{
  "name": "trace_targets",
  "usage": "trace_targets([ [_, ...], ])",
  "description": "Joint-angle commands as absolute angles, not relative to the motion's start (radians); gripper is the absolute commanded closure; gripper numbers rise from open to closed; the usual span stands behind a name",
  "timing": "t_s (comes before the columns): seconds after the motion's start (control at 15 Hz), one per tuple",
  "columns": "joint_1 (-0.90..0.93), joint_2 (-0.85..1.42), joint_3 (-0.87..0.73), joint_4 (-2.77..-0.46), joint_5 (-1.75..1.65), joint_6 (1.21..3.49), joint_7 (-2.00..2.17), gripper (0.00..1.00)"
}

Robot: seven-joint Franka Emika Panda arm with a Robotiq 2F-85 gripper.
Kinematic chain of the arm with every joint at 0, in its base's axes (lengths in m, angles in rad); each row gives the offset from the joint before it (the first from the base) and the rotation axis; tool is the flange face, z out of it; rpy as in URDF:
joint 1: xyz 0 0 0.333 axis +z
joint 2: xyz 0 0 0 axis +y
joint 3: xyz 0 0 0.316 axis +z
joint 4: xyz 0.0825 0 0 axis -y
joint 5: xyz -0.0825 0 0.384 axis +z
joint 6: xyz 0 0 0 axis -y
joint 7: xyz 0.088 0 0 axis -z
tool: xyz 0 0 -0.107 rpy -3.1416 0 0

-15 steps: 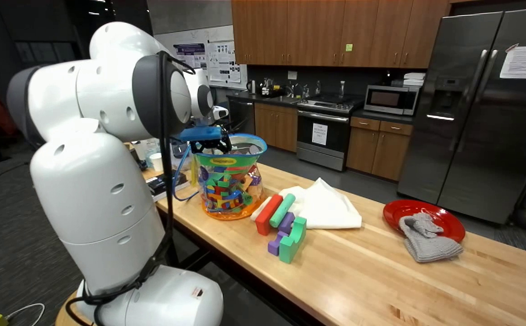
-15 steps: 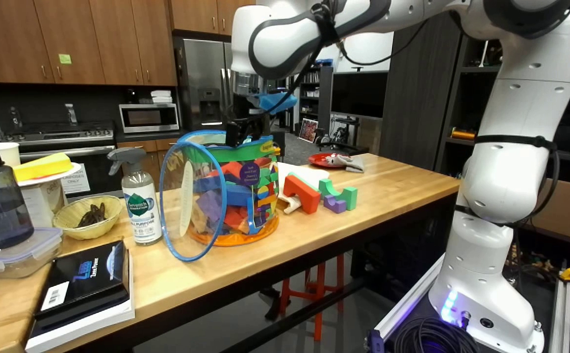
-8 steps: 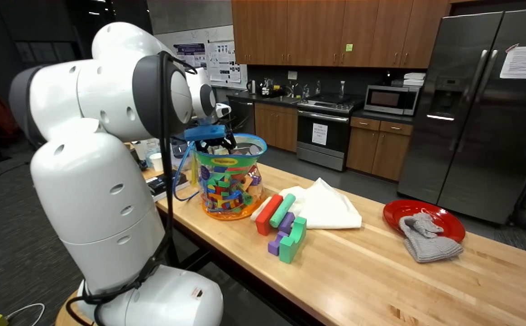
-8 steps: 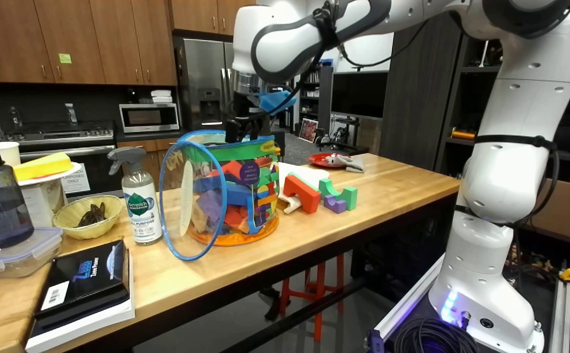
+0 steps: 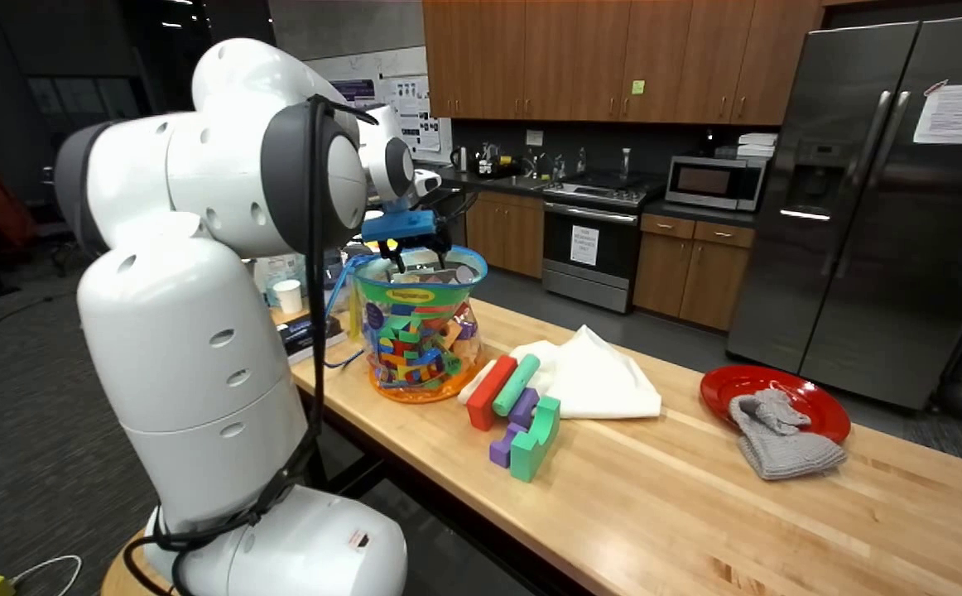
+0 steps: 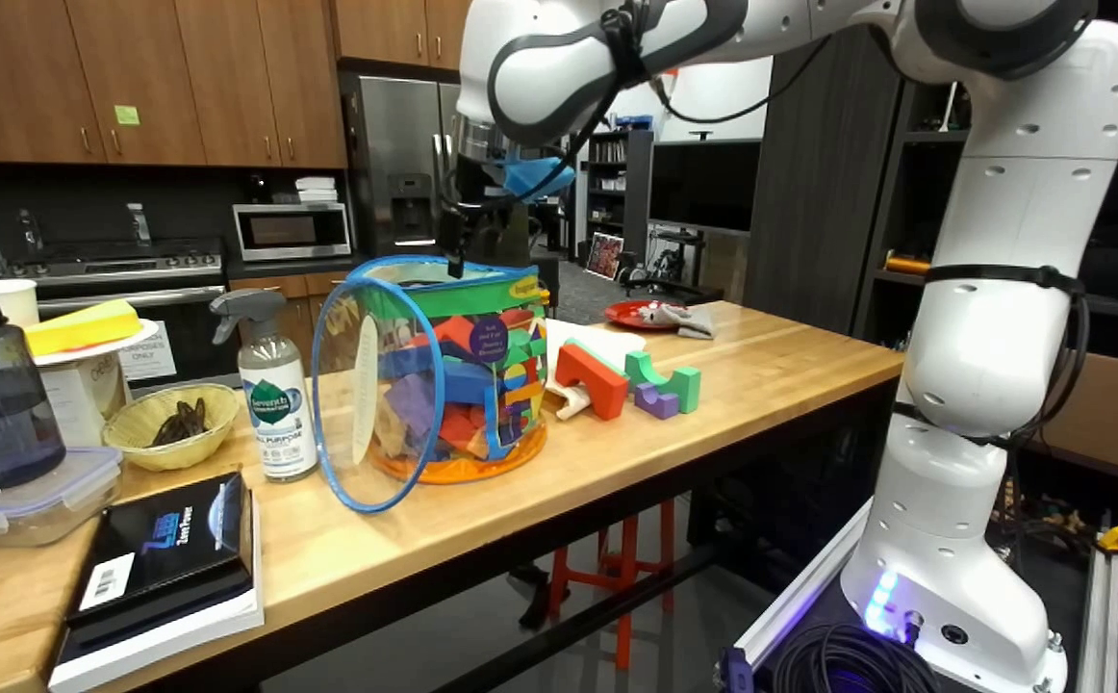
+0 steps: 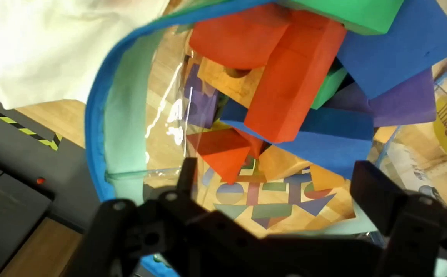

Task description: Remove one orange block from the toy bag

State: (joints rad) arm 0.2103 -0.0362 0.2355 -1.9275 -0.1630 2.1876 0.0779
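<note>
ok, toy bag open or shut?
Open: the bag has its lid hanging beside it in an exterior view, and the wrist view looks in on uncovered blocks.

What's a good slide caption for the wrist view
Open gripper at the mouth of the bag, colourful blocks jumbled inside.

I've got a white cloth (image 5: 601, 382) bunched on the wooden table (image 5: 655, 497). Well apart from it, a red plate (image 5: 727, 381), grey knit cloth (image 5: 789, 451) partly on it, partly off. In an exterior view I see a spray bottle (image 6: 277, 409), upright, with a wicker basket (image 6: 160, 456) near it, dark things (image 6: 182, 422) inside, can't tell what. Black box (image 6: 163, 539) on a thick book (image 6: 174, 638). Behind: microwave (image 5: 717, 184), oven (image 5: 615, 258) with paper (image 5: 584, 245) on its front, fridge (image 5: 829, 248).
</note>
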Motion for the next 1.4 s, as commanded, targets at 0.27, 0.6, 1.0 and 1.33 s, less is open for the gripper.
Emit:
trace_targets([
  [0.27,0.248,0.092,0.252,-1.824,-0.166,2.220,0.017,0.00],
  [0.6,0.252,0.101,0.248,-1.855,-0.158,2.211,-0.024,0.00],
  [1.0,0.253,0.081,0.248,-1.930,-0.143,2.205,-0.016,0.00],
  [1.33,0.250,0.068,0.243,-1.981,-0.170,2.195,-0.018,0.00],
])
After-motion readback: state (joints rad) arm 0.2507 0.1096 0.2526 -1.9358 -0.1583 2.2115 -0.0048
